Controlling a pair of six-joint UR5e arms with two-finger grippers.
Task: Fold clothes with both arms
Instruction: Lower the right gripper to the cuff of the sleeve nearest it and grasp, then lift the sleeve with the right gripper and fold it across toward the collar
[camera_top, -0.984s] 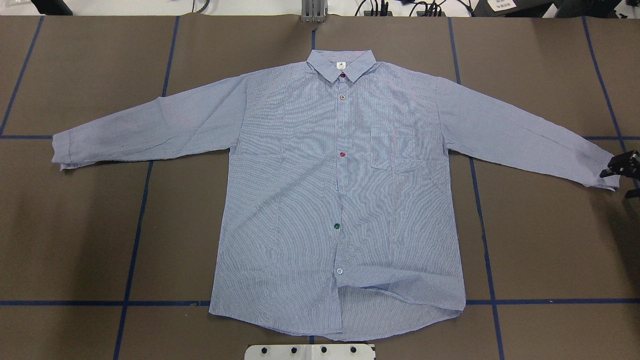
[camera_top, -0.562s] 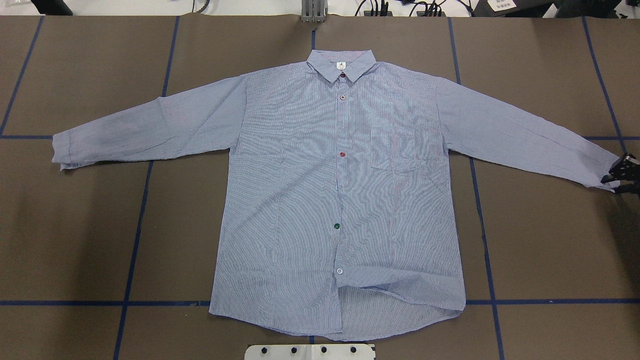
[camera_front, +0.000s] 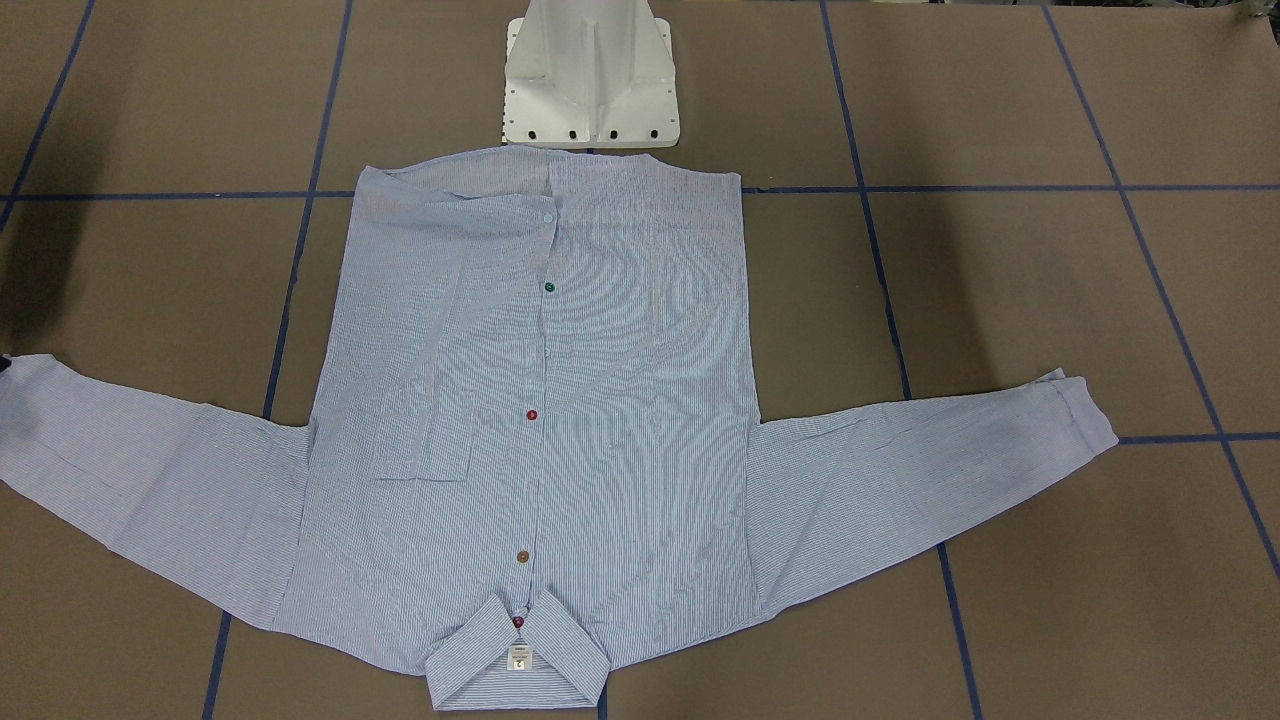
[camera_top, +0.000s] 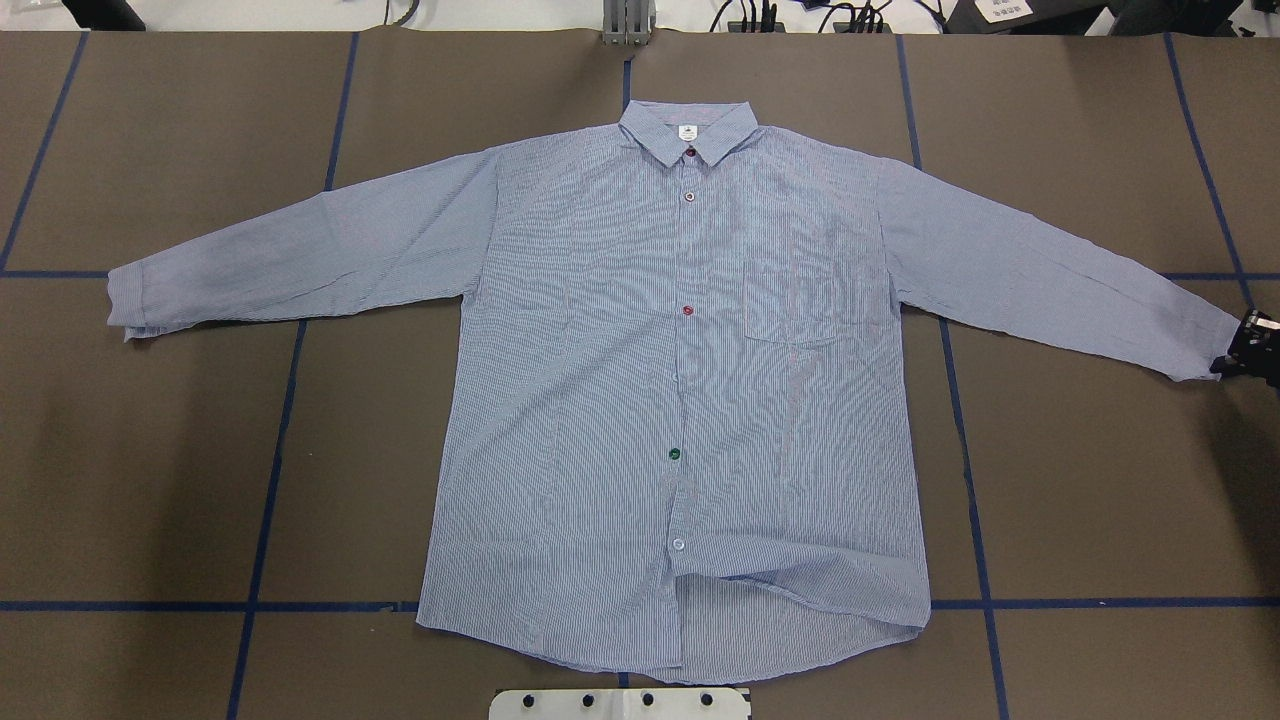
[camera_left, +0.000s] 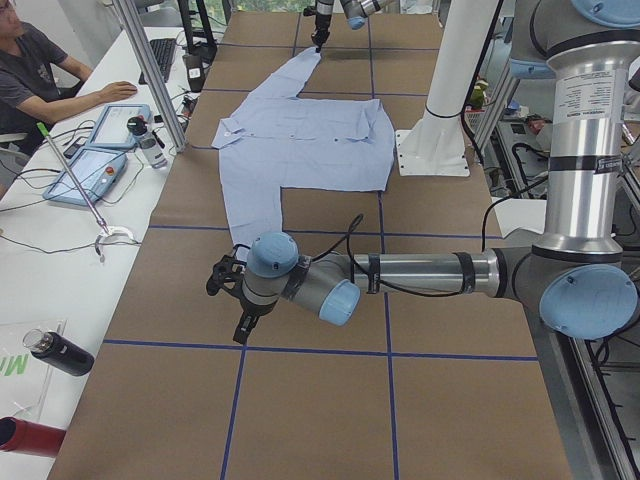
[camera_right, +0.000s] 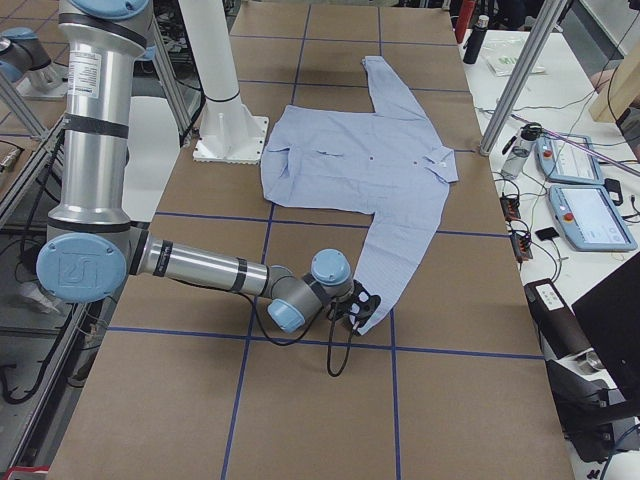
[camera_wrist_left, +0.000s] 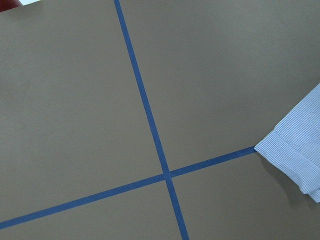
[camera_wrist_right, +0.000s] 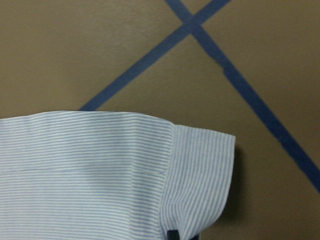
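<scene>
The right hand (camera_right: 358, 312) was clamped on the shirt (camera_top: 680, 400)'s cuff, which lay on the tabletop (camera_top: 200, 450). The left hand (camera_left: 228, 300) hung near the shirt's other cuff; its fingers were apart.

Overhead: the table (camera_top: 150, 450) is viewed steeply from behind the base (camera_top: 620, 703), collar (camera_top: 688, 130) at frame top
Front-facing: the same shirt (camera_front: 620, 400) is seen from opposite, collar at frame bottom
Side views: the table is viewed lengthwise from either end
Wrist views: a cuff (camera_wrist_left: 295, 150) and the other cuff (camera_wrist_right: 200, 170) are framed closely from above
</scene>
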